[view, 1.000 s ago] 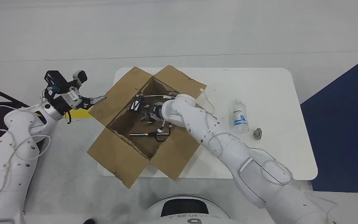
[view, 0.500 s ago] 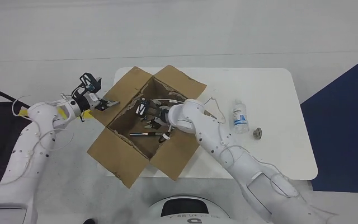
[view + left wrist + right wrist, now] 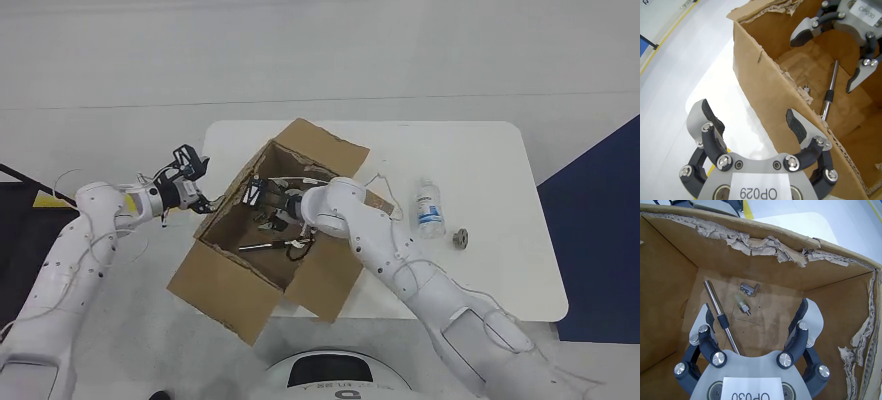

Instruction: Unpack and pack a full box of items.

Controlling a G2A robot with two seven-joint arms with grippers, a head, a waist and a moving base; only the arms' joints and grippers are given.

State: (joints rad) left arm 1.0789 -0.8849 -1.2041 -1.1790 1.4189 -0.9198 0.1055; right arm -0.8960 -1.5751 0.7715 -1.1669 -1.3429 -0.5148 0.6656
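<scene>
1. Open brown cardboard box (image 3: 230,285) sits on the left part of the white table (image 3: 480,160), flaps folded out, torn paper along the inner rims.
2. L gripper (image 3: 746,107): fingers spread wide, nothing between them. It is outside the box, just beside the outer face of the left wall, near the rim. Can't tell if a pad touches the cardboard.
3. R gripper (image 3: 755,303): fingers spread apart, holding nothing. It is inside the box, above the floor, w/ the arm coming in over the right-hand wall.
4. On the box floor:
   - a long shiny metal rod w/ a black band round its middle (image 3: 715,302), lying flat, one end running under the R gripper in its wrist view;
   - a small grey metal bracket (image 3: 749,290), near the far wall;
   - a short metal fitting w/ a translucent cap (image 3: 742,304), just beside the bracket, apart from the rod.
5. Outside the box, on the table's right part: a clear plastic bottle w/ a label (image 3: 428,208), lying on its side, and near it a small round grey metal piece (image 3: 460,237). Both are well apart from the box.
</scene>
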